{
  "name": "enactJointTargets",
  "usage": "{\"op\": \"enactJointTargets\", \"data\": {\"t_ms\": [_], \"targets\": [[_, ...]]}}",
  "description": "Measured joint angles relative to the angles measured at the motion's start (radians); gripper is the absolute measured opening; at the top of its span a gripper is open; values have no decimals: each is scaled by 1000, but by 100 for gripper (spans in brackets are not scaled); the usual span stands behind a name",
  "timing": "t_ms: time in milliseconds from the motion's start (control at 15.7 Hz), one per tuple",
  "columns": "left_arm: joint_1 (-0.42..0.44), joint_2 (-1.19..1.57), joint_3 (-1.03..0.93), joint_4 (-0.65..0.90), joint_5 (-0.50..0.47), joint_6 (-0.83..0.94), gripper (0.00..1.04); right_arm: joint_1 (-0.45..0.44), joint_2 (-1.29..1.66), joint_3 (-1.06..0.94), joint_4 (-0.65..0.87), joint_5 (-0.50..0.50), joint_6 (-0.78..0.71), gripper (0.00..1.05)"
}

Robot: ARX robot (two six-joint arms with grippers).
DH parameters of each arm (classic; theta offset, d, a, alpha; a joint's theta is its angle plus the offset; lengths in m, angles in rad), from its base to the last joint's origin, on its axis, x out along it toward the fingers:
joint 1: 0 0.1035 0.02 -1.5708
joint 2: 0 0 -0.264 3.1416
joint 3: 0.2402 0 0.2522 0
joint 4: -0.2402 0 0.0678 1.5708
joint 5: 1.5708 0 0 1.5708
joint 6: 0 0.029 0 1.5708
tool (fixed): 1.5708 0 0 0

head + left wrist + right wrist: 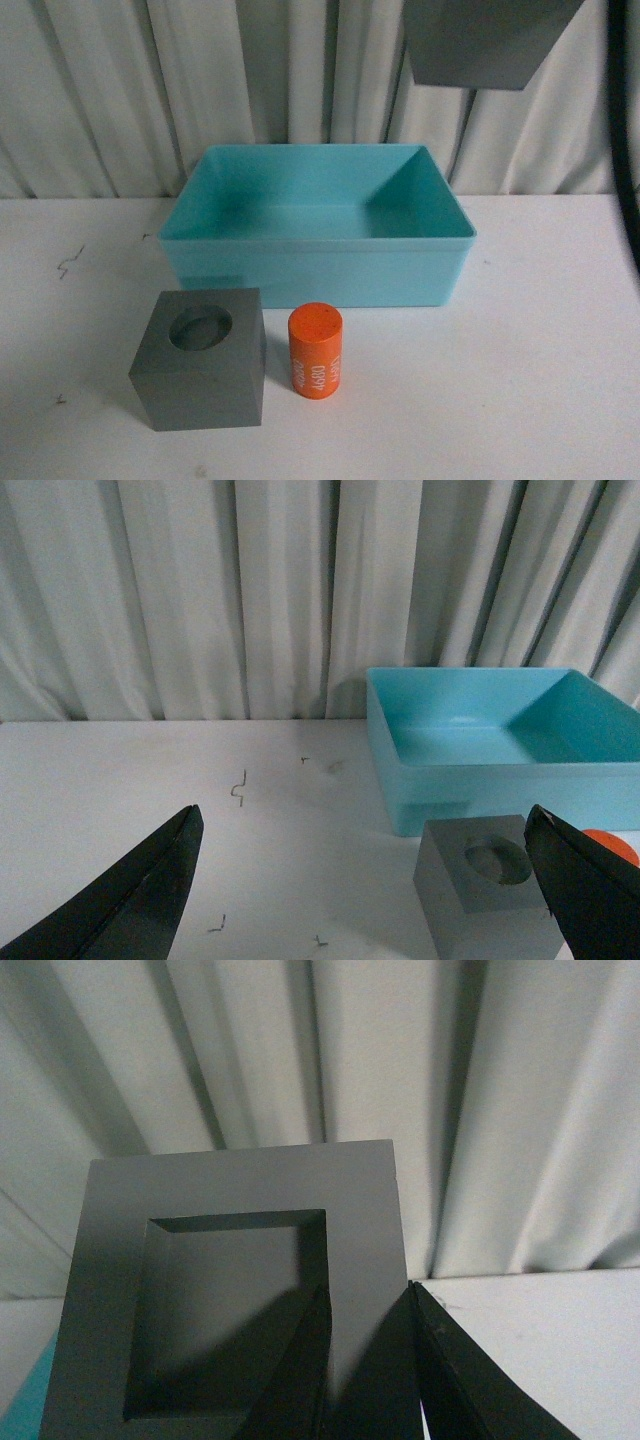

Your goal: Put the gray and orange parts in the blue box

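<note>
A pale pleated curtain (pixel 200 590) hangs as the back wall, well beyond my left claw (pixel 362 815). Beneath it spreads a white table (pixel 100 780), small dark scratches (pixel 238 787) just ahead. Light is soft, even.

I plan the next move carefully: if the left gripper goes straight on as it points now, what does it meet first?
Likely the white table, just beside the blue box. The open left gripper has one finger in line with the round-recess gray cube; depth is unclear.
</note>
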Motion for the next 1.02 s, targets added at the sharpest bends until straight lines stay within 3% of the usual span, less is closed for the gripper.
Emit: {"op": "enactJointTargets", "data": {"t_ms": [446,1018], "targets": [[0,0,0,0,0,0,98,26,453,327,-68,37,123,18],[0,0,0,0,0,0,98,57,667,450,-142,66,159,18]]}}
